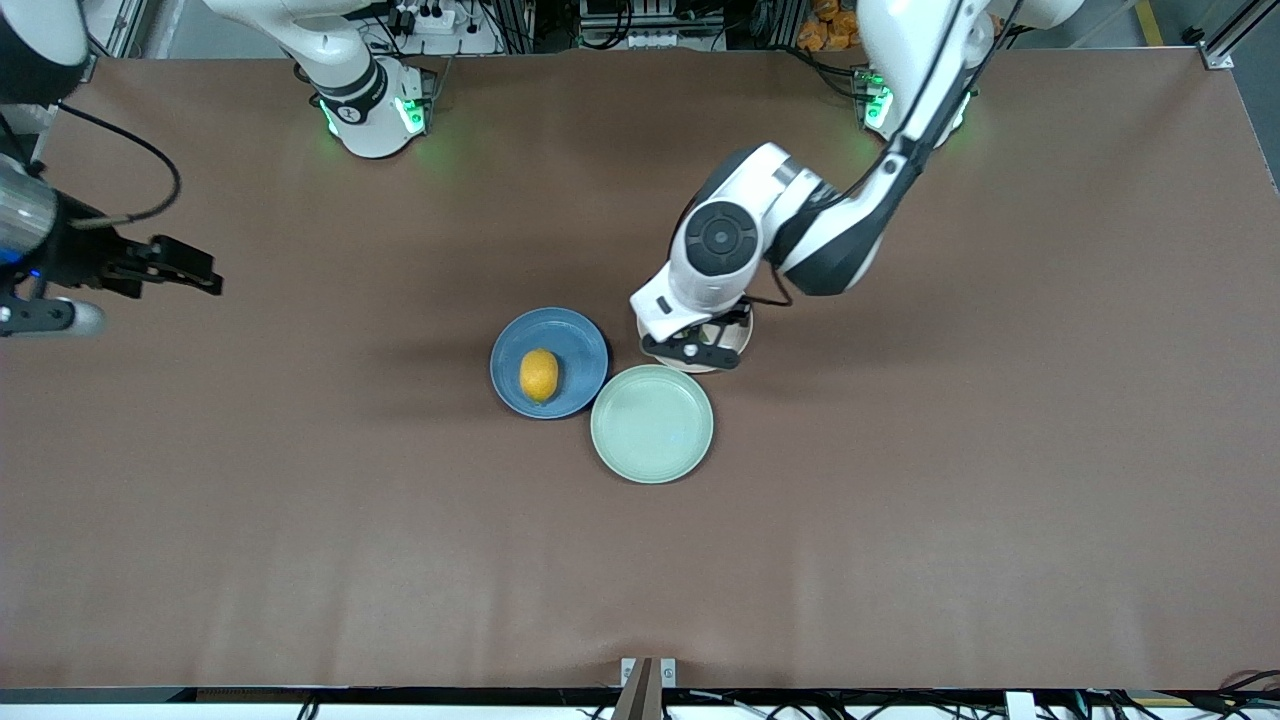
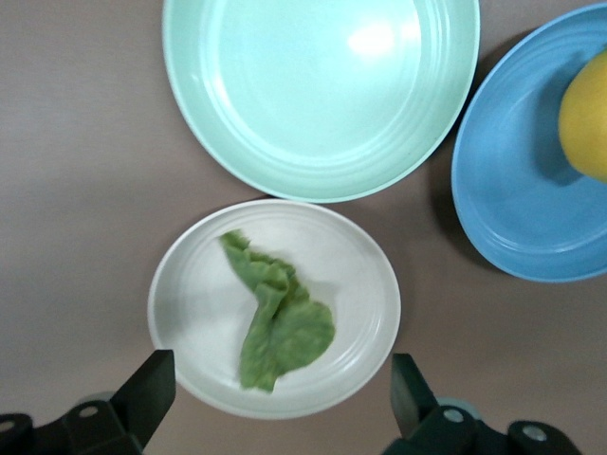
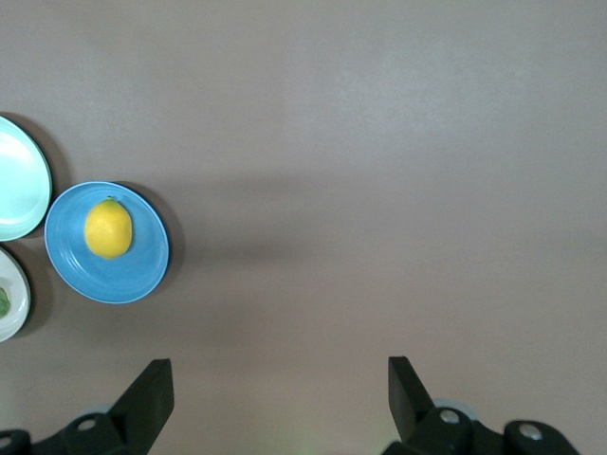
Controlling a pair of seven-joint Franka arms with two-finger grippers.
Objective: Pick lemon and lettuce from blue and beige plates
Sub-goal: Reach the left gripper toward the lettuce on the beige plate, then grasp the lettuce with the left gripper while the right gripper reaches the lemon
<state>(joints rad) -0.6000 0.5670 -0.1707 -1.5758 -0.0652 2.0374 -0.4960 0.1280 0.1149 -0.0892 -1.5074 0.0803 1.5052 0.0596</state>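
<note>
The lemon lies on the blue plate mid-table. Beside that plate, toward the left arm's end, stands the beige plate; the left hand covers most of it in the front view. In the left wrist view the green lettuce leaf lies on the beige plate. My left gripper hangs open well above this plate, nothing held. My right gripper waits open and empty over bare table near the right arm's end; its wrist view shows the lemon and blue plate some way off.
A mint-green plate with nothing on it touches both other plates and lies nearest the front camera. The three plates form a tight cluster. Brown table surface spreads all round them.
</note>
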